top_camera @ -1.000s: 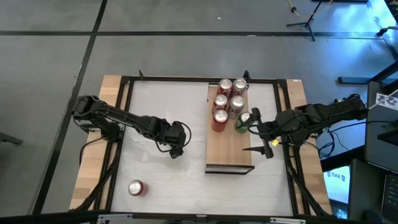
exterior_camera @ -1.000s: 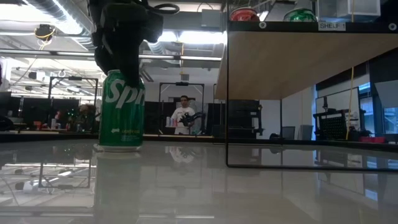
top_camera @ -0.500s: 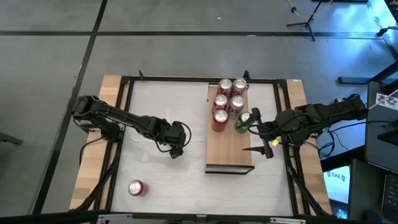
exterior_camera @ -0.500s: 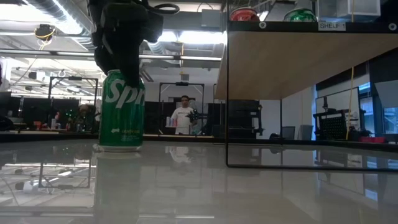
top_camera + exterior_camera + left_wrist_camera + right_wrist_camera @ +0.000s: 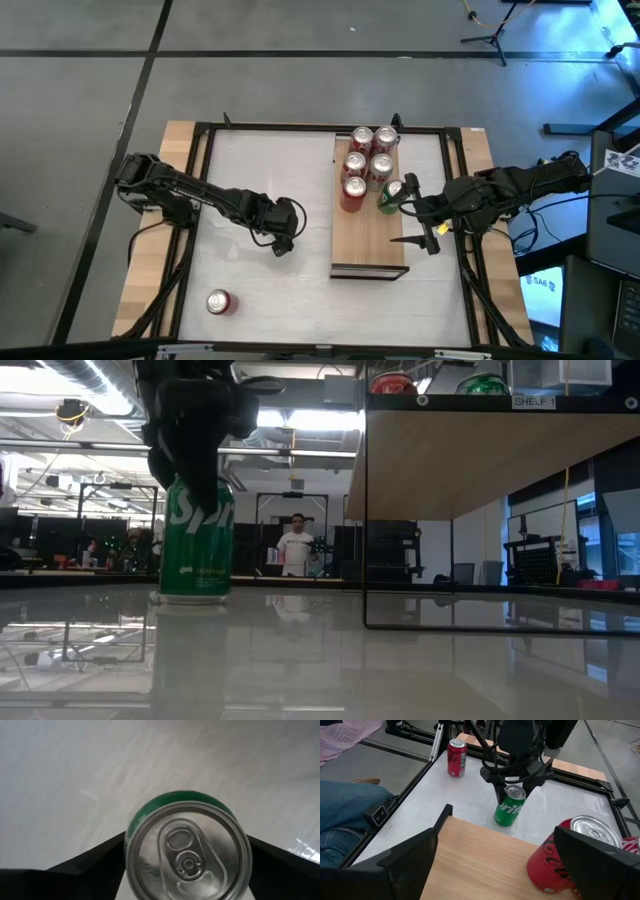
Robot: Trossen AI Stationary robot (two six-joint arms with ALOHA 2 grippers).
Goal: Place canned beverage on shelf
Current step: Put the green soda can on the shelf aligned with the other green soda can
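A green canned beverage (image 5: 195, 560) stands upright on its base on the white tabletop, left of the shelf (image 5: 368, 235). My left gripper (image 5: 514, 795) hangs over the can, open, pointing steeply down. One finger stands on each side of the can's top (image 5: 187, 850). In the high view the gripper (image 5: 283, 240) hides the can. The shelf is a light-wood board raised above the table, with several cans (image 5: 368, 165) at its far end. My right gripper (image 5: 408, 212) waits open over the shelf's right edge. My left gripper's fingers (image 5: 499, 797) flank the green can's upper wall, just below its rim, coming from above. Whether they touch the can I cannot tell. The can stands upright on the table.
A red can (image 5: 218, 302) stands on the table near its front left corner. A black frame (image 5: 200, 180) runs around the tabletop. A person's knee in jeans (image 5: 345, 805) shows beside the table, and another person (image 5: 295, 545) stands far off in the room.
My left gripper's fingers have come a little lower along the green can's side. The can has stayed where it was.
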